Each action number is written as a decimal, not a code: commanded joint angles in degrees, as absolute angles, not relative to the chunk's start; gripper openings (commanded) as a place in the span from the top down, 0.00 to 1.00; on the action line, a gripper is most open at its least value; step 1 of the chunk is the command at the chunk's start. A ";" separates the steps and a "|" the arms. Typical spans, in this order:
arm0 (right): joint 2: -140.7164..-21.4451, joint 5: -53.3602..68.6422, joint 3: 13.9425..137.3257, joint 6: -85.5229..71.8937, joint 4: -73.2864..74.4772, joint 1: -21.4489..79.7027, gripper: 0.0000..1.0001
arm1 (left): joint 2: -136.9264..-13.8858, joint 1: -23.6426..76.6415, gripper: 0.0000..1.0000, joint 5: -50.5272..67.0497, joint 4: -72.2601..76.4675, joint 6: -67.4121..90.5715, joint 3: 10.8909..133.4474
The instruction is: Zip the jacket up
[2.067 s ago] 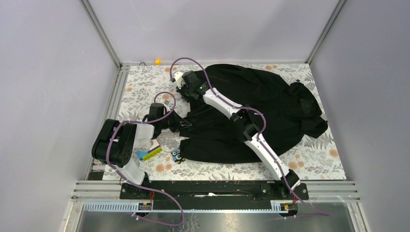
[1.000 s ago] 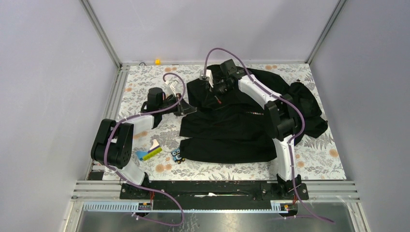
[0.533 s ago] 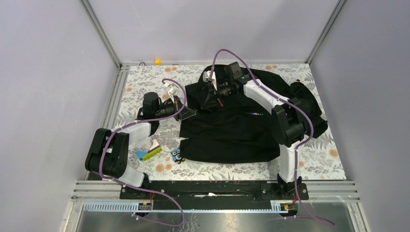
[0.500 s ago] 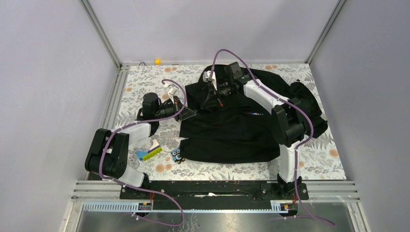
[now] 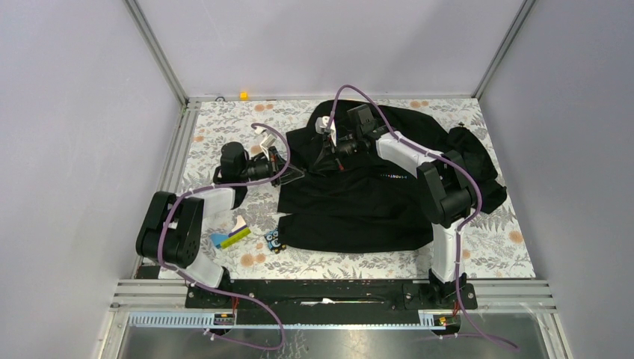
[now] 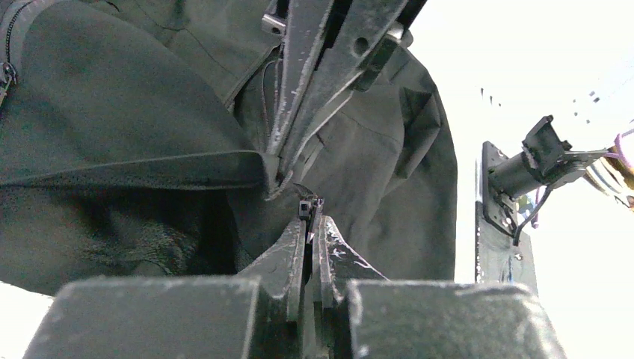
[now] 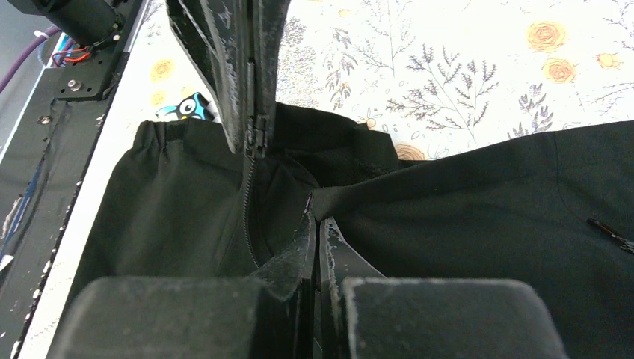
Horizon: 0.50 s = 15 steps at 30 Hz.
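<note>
Jacket [image 5: 374, 202] lies flat across the centre and right of the table [image 5: 224, 127], hem end toward my left, hood bunched at the far right, pale chest lettering facing up. Both pincers work at the hem end, near each other but not touching, each one showing in the other's wrist view. My read on the step: mating the two front edges at the hem so the zip can start. Nothing looks joined there yet, so the task is at an early stage. To do it well, the left side anchors the hem low and taut while the right brings its edge in line with the teeth, with no twist. Any pull should run along the track, not upward, and the loose fold must stay clear of the teeth or it will snag. Left pincer [image 6: 308, 217] is clenched, jaws almost together on a small dark zipper fitting at the front edge. I can't tell whether it is the slider or the end pin. Right pincer [image 7: 315, 218] is clenched on a folded edge of the front panel, just beside the zipper track [image 7: 249, 172], which drops from the left tips into the fold. A small owl figure [image 5: 274, 240] and a blue-yellow card [image 5: 230, 238] sit beside the hem on the near side, apart from both pincers.
</note>
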<state>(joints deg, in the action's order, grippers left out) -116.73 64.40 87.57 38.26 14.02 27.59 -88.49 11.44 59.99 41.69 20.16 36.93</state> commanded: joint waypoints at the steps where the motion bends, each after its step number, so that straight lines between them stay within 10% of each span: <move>1: -112.03 63.86 85.35 34.39 5.57 27.59 1.00 | -91.91 11.16 1.00 63.19 44.33 16.27 40.04; 15: -107.72 64.97 81.95 34.30 2.79 27.59 1.00 | -88.91 11.16 1.00 61.79 36.04 8.10 40.23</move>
